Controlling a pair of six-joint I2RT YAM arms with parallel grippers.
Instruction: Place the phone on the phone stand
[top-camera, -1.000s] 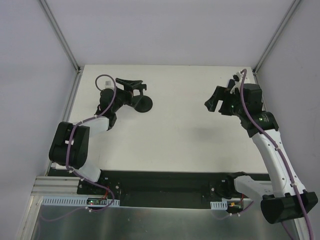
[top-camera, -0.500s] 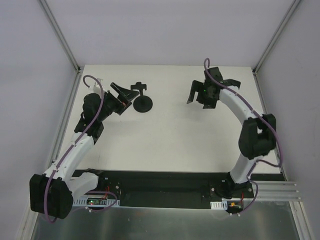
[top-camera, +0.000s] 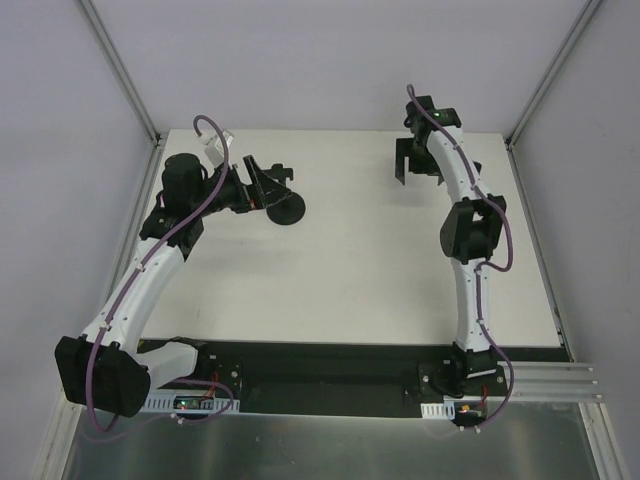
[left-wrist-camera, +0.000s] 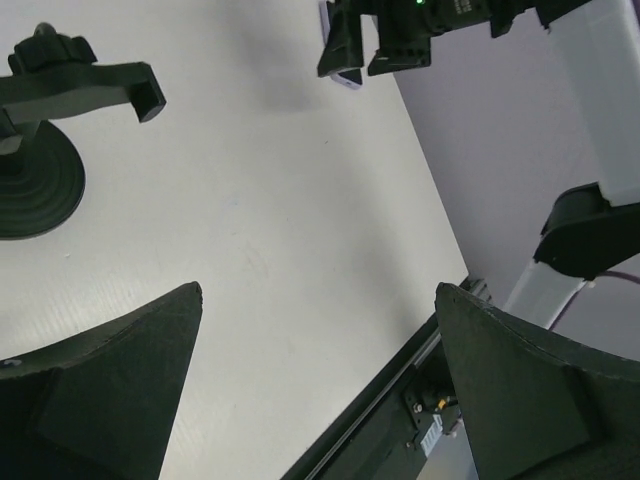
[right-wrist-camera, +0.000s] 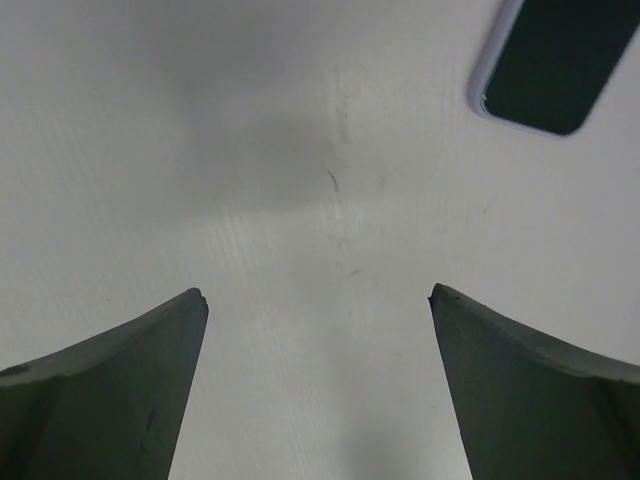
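The black phone stand (top-camera: 286, 208) stands at the back left of the table, its forked cradle (left-wrist-camera: 82, 84) on top. My left gripper (top-camera: 260, 186) is open and empty, right beside the stand on its left; in the left wrist view (left-wrist-camera: 317, 290) the stand (left-wrist-camera: 30, 190) is at the left edge. The phone (right-wrist-camera: 548, 68), dark screen up with a pale edge, lies flat on the table at the back right. My right gripper (top-camera: 413, 166) hovers above the table near it, open and empty (right-wrist-camera: 317, 292). The phone also shows in the left wrist view (left-wrist-camera: 347, 77); in the top view the right arm hides it.
White walls with metal corner posts (top-camera: 122, 70) close in the table at the back and sides. The black base rail (top-camera: 320, 375) runs along the near edge. The right arm's elbow (top-camera: 472, 228) hangs over the table's right half.
The right gripper has moved back toward the far edge, its arm stretching out straighter. The left arm has risen and its gripper has moved closer to the stand.
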